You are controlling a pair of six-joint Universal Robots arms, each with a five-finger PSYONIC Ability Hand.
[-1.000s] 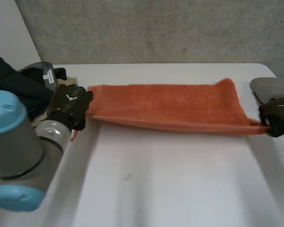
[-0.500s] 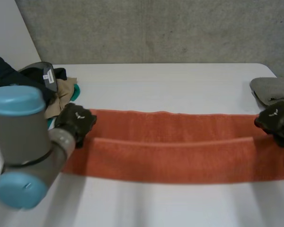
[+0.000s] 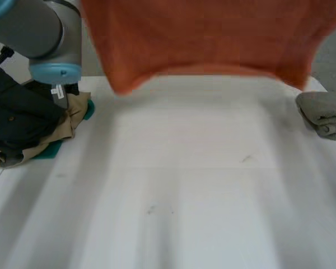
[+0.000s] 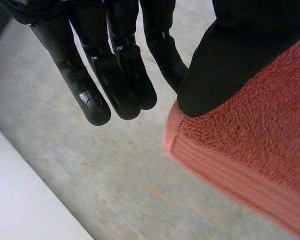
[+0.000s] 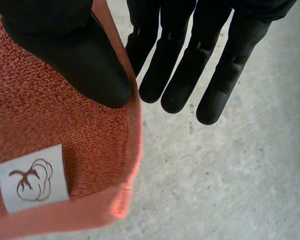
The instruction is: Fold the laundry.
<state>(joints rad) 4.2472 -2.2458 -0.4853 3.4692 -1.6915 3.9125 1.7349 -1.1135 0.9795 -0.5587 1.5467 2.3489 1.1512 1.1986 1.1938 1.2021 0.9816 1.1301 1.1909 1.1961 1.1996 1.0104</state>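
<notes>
The towel [image 3: 213,39] hangs spread high above the worktop [image 3: 185,213], a top corner in each hand. My left hand [image 4: 230,65] pins its corner under the thumb, the other fingers straight. My right hand [image 5: 70,55] does likewise by the label [image 5: 32,177]. I judge this the spreading step; next I'd lay it flat and square.

- White tabletop [image 3: 185,185], small dark marks near the middle.
- Clothes heap [image 3: 28,120], dark, tan and teal, at nine o'clock.
- Grey cloth [image 3: 325,112], bundled, at three o'clock.

Towel [image 3: 213,39] rough terry cloth w/ smooth white label [image 5: 32,177]; table [image 3: 185,196] smooth matt.
</notes>
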